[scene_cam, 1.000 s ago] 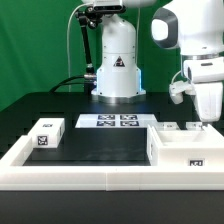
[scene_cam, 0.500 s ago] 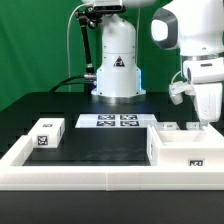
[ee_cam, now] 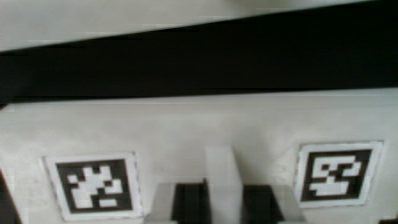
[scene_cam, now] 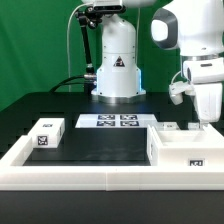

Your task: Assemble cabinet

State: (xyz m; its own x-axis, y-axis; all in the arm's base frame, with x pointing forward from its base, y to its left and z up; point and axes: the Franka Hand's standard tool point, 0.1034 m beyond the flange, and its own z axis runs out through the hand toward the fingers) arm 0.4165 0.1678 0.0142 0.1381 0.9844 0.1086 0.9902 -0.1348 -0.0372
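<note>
The open white cabinet body [scene_cam: 185, 146] lies at the exterior view's right, with small tagged parts [scene_cam: 168, 128] at its far edge. My gripper [scene_cam: 205, 122] hangs straight down onto that far edge. In the wrist view the white cabinet piece [ee_cam: 196, 120] fills the lower half of the picture, with two black-and-white tags [ee_cam: 95, 183] on it. My gripper [ee_cam: 226, 203] has a thin white upright rib between its dark pads, and they look closed on it. A small white tagged cabinet block [scene_cam: 47, 133] sits apart at the exterior view's left.
The marker board [scene_cam: 118, 121] lies flat at mid-back before the robot base [scene_cam: 116, 60]. A long low white border rail [scene_cam: 90, 178] runs along the front and up the left side. The black mat [scene_cam: 100, 150] lies between block and cabinet body.
</note>
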